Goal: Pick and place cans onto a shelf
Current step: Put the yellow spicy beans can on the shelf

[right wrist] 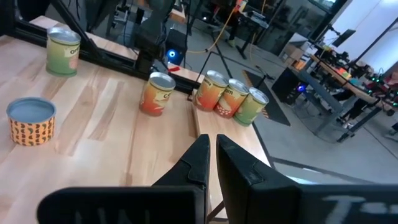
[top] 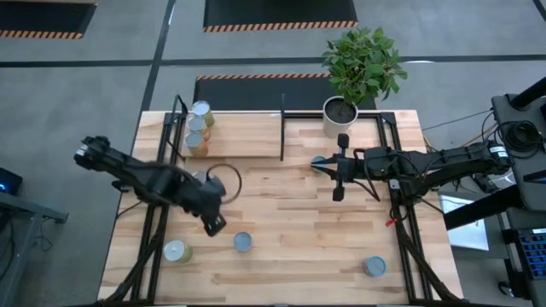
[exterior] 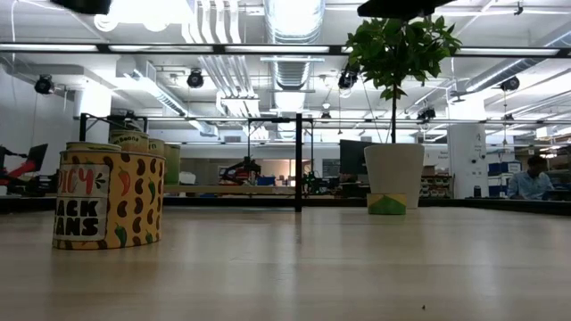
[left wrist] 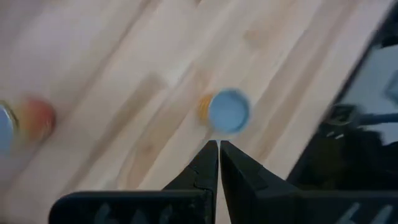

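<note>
Three cans (top: 197, 125) stand in a row on the shelf (top: 247, 136) at its far left; they also show in the right wrist view (right wrist: 230, 96). A fourth can (top: 222, 182) stands on the table just in front of the shelf. A yellowish-topped can (top: 177, 251) and two blue-grey-topped cans (top: 242, 242) (top: 374, 267) stand near the table's front. My left gripper (top: 215, 227) is shut and empty above the table's near left. Its wrist view shows a blue-topped can (left wrist: 227, 111) ahead of the fingers. My right gripper (top: 319, 162) is shut and empty right of the shelf's divider.
A white plant pot (top: 339, 115) with a green plant stands on the table right of the shelf. Black frame posts (top: 397, 170) run along the table's right and left sides. A can with a yellow label (exterior: 109, 200) stands at the left of the low view.
</note>
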`<action>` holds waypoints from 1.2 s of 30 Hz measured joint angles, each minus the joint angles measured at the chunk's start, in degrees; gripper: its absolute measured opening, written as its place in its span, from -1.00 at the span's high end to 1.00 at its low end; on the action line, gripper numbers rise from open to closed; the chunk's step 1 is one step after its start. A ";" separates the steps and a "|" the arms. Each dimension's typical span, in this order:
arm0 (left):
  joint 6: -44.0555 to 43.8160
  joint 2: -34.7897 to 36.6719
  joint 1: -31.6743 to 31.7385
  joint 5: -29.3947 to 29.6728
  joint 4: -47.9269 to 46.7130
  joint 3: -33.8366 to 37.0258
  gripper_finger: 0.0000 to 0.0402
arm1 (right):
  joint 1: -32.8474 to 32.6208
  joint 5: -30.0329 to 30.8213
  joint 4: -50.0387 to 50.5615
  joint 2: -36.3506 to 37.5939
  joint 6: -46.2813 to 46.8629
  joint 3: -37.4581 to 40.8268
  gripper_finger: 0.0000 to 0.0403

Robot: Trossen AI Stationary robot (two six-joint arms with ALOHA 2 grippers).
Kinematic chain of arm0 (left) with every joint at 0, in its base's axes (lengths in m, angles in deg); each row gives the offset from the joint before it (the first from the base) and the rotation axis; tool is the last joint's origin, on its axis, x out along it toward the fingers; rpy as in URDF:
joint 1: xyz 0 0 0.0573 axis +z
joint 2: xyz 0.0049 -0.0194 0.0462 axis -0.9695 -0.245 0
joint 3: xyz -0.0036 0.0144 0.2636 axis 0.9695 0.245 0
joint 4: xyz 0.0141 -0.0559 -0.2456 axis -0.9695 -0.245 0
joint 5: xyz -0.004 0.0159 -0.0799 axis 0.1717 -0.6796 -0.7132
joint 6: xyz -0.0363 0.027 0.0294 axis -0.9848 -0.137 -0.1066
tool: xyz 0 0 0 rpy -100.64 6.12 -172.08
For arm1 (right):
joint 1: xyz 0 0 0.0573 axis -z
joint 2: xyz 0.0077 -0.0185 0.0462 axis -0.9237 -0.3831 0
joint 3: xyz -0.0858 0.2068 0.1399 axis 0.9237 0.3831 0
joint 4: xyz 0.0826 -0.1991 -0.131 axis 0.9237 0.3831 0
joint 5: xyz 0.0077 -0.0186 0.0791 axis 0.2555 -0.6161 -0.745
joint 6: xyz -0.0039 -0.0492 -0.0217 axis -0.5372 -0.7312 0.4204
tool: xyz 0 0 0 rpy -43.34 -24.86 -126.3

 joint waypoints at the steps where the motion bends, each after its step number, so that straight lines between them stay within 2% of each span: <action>1: -2.06 -0.54 -0.69 -0.42 0.00 1.26 1.00 | 0.01 0.00 -0.20 0.00 -0.37 0.00 0.91; 5: -12.39 -1.74 -3.51 -3.43 2.34 7.19 1.00 | 0.00 -0.02 -1.18 0.00 -0.47 0.00 0.91; 10: -24.08 -2.62 -8.39 -11.95 14.97 12.77 1.00 | 0.00 -0.02 -1.29 0.00 -0.99 0.00 0.91; 12: -27.06 -3.08 -10.48 -12.18 18.42 13.17 1.00 | -0.01 -0.02 -1.67 0.00 -1.30 0.00 0.91; 14: -28.50 -3.84 -12.18 -8.50 19.74 13.07 1.00 | -0.01 -0.02 -2.26 0.00 -1.72 0.00 0.91; 17: -26.92 -5.70 -13.08 -1.14 19.92 11.55 1.00 | -0.01 -0.03 -2.65 0.00 -2.27 0.00 0.91; 19: -23.92 -7.50 -12.84 0.73 19.96 10.40 1.00 | 0.01 -0.04 -2.63 0.00 -2.79 0.00 0.91; 30: -5.31 -23.38 -11.18 0.60 17.60 -0.88 0.99 | -0.01 -0.04 -4.33 0.00 -5.78 0.00 0.91; 36: -2.12 -27.15 -11.16 -0.76 16.22 -2.73 0.79 | -0.01 -0.04 -4.33 0.00 -6.83 0.00 0.91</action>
